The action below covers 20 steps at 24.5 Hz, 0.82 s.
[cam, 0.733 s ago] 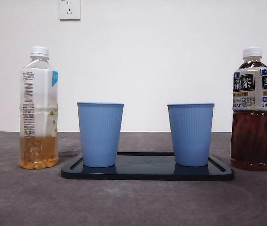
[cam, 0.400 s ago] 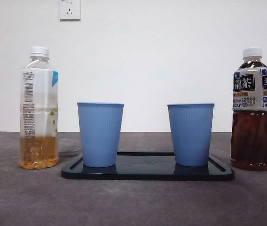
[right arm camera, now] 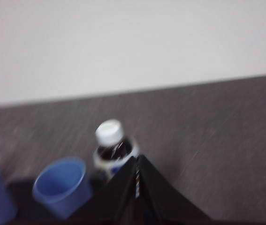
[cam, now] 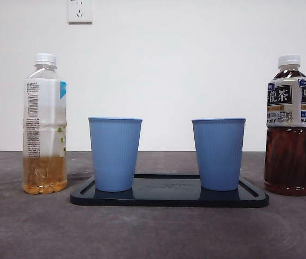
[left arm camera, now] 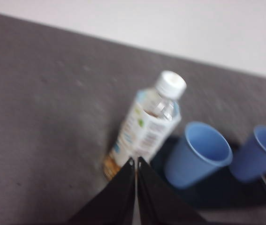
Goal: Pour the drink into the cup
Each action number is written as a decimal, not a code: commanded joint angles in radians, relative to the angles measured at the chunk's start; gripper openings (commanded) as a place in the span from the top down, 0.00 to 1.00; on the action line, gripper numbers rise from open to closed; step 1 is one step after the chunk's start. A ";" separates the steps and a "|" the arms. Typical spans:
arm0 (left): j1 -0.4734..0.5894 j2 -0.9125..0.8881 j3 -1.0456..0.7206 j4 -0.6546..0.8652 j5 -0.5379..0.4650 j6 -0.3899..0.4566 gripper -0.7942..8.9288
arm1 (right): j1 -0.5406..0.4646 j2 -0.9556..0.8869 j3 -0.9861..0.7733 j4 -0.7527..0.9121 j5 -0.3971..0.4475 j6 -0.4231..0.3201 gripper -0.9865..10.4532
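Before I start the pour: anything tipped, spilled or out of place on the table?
Nothing stands out. Both blue cups stand upright on the black tray, and the pale tea bottle and dark tea bottle stand capped beside it. No spill shows.

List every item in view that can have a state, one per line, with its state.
Pale tea bottle: upright on the table, capped, about a third full.
Dark tea bottle: upright on the table, capped, mostly full.
Left blue cup: upright on the tray, looks empty from the wrist view.
Right blue cup: upright on the tray.
Black tray: flat, carrying both cups.
Left gripper: shut, empty, back from the pale bottle.
Right gripper: shut, empty, back from the dark bottle.
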 commanded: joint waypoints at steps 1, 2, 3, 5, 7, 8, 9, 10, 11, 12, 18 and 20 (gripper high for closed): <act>0.002 0.055 0.053 -0.045 0.062 0.092 0.91 | 0.000 0.063 0.068 -0.093 -0.077 -0.092 0.91; 0.002 0.074 0.068 -0.066 0.086 0.107 0.91 | 0.000 0.085 0.089 -0.129 -0.106 -0.109 0.91; 0.002 0.089 0.080 -0.084 0.108 0.120 0.91 | 0.000 0.102 0.104 -0.159 -0.129 -0.121 0.91; 0.002 0.121 0.107 -0.127 0.156 0.144 0.91 | 0.000 0.141 0.137 -0.234 -0.173 -0.150 0.91; 0.002 0.150 0.132 -0.173 0.196 0.173 0.91 | 0.000 0.167 0.155 -0.293 -0.212 -0.173 0.91; 0.002 0.162 0.143 -0.197 0.213 0.187 0.91 | 0.001 0.178 0.159 -0.319 -0.229 -0.181 0.91; 0.002 0.171 0.150 -0.216 0.228 0.200 0.91 | 0.002 0.184 0.160 -0.338 -0.243 -0.188 0.91; 0.001 0.179 0.156 -0.237 0.240 0.213 0.91 | 0.006 0.189 0.160 -0.359 -0.253 -0.192 0.91; 0.000 0.185 0.159 -0.253 0.250 0.223 0.91 | 0.010 0.194 0.160 -0.378 -0.256 -0.195 0.91; -0.001 0.187 0.160 -0.263 0.254 0.229 0.91 | 0.013 0.194 0.160 -0.395 -0.259 -0.200 0.91; -0.006 0.188 0.160 -0.280 0.256 0.242 0.68 | 0.023 0.193 0.160 -0.424 -0.258 -0.201 0.88; -0.006 0.189 0.160 -0.293 0.256 0.241 0.51 | 0.023 0.193 0.160 -0.423 -0.258 -0.183 0.64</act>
